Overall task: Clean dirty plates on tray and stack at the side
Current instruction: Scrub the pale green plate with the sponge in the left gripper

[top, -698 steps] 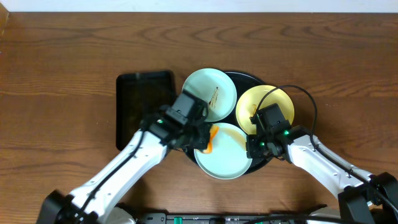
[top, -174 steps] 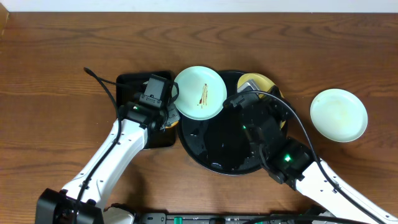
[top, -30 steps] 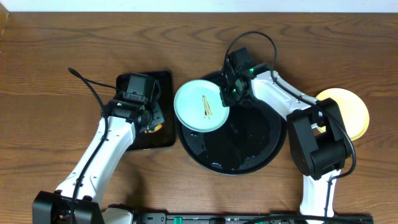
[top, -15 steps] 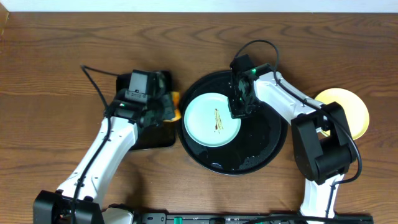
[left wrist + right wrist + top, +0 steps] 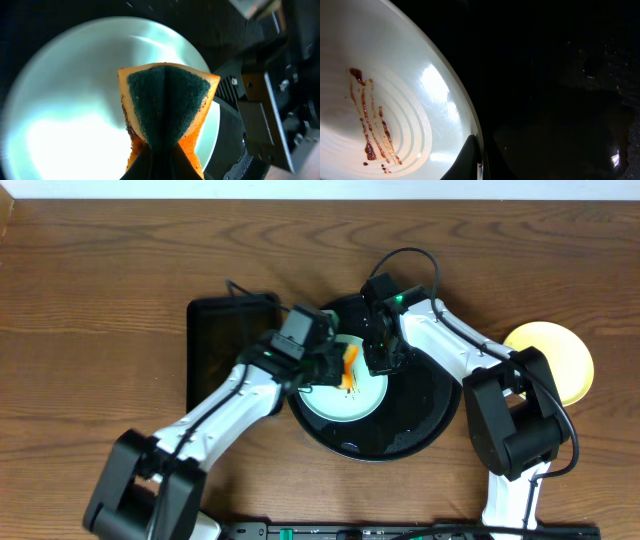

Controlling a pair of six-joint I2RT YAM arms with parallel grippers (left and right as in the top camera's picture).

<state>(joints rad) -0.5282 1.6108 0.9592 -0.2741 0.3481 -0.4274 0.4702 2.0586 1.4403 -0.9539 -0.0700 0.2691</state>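
**Wood-grain tabletop (image 5: 100,260): scrub step in hand**

Mid-table sits the round black tray (image 5: 405,430), with a rectangular tray (image 5: 215,350) just beside it on the left. One mint-green plate (image 5: 335,402) lies in the round tray, its face marked by brown sauce streaks (image 5: 370,125). The right gripper (image 5: 380,360) is clamped on the plate's rim. The left gripper (image 5: 337,367) is closed on an orange sponge (image 5: 165,105), green scouring face away from the plate, over its middle. Whether the sponge touches the plate cannot be told. A yellow plate (image 5: 560,350) rests on the bare tabletop at the right.

Judged step: wiping this plate. Next move calls for pressing the sponge onto the streaks and stroking across while the rim grip steadies the plate, then carrying it to the yellow plate for stacking.
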